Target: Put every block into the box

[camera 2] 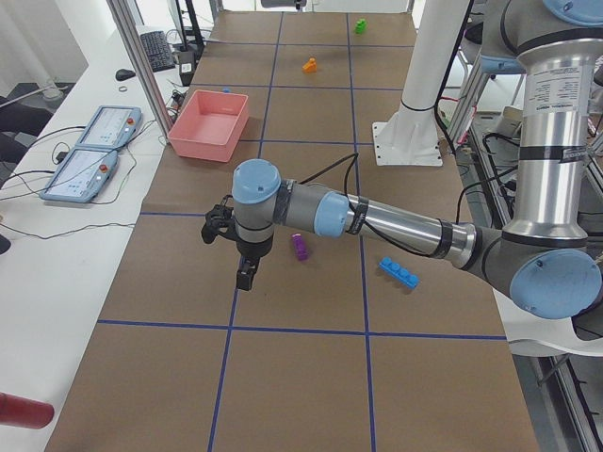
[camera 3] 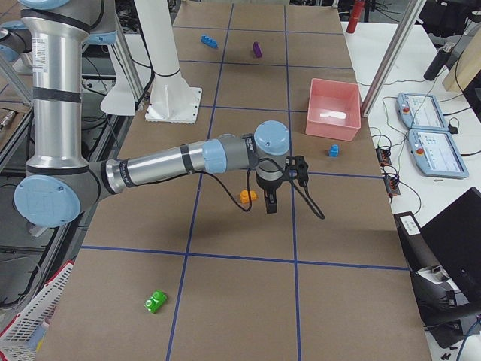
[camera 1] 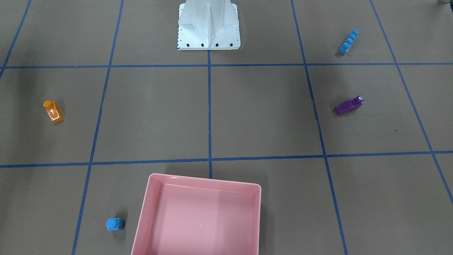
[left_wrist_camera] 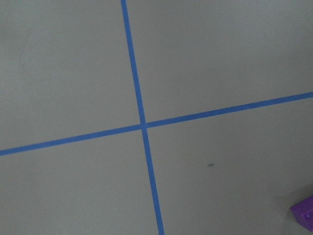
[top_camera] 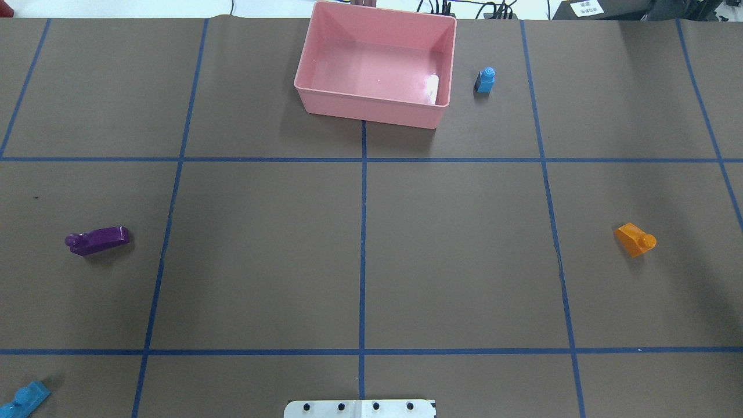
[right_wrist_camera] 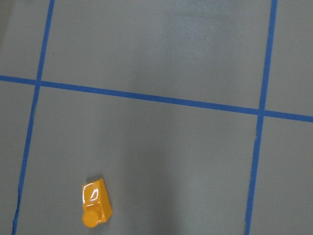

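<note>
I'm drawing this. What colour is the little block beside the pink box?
Blue. The block shows best in the overhead view.

I find the box point(top_camera: 371, 110) at the table's far middle, one-stud cube point(top_camera: 485, 80) just beside its right wall, sloped brick point(top_camera: 635, 239) well out on the robot's right, two-stud brick point(camera 3: 156, 301) farther right still, long brick point(top_camera: 97, 240) on the left, four-stud bar point(top_camera: 26, 398) nearer the robot on that side.

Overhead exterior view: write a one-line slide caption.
Four bricks lie outside the pink box: small blue cube beside it, purple brick left, orange brick right, long blue bar near-left corner.
</note>
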Available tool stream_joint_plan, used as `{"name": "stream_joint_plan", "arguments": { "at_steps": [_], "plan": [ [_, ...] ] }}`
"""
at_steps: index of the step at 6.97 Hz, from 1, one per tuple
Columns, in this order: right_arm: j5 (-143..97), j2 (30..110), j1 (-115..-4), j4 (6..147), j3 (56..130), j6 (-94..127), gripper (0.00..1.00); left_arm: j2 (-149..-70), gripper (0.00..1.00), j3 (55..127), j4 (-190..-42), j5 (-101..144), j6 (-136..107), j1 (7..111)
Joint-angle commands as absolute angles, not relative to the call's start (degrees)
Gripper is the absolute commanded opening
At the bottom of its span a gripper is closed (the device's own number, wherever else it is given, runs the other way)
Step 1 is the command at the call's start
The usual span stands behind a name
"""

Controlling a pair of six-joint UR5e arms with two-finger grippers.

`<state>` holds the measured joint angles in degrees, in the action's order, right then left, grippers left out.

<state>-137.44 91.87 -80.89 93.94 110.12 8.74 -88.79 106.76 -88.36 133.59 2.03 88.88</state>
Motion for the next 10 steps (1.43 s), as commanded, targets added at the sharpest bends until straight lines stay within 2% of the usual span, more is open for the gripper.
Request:
{"name": "stream_joint_plan", "arguments": {
  "at_steps": [1,4,6,10],
  "plan": [
    [-131.77,88.59,-68.61,90.73,110.83,16.42,1.0,-88.86,1.0,108.71,-88.68,133.77,0.89,88.77],
    [-125.21,93.33,-57.53,70.63,107.58,25.95,1.0,-89.21,1.0,108.19,-88.59,141.4,-7.61,88.68],
    [-124.19,94.48,-52.23,69.7,105.83,26.28,1.0,-89.21,1.0,108.28,-88.68,142.21,-8.17,88.68],
    [-122.7,94.93,-50.45,69.61,100.65,24.18,0.99,-88.68,1.0,108.63,-88.59,144.3,-8.26,88.77]
  ]
}}
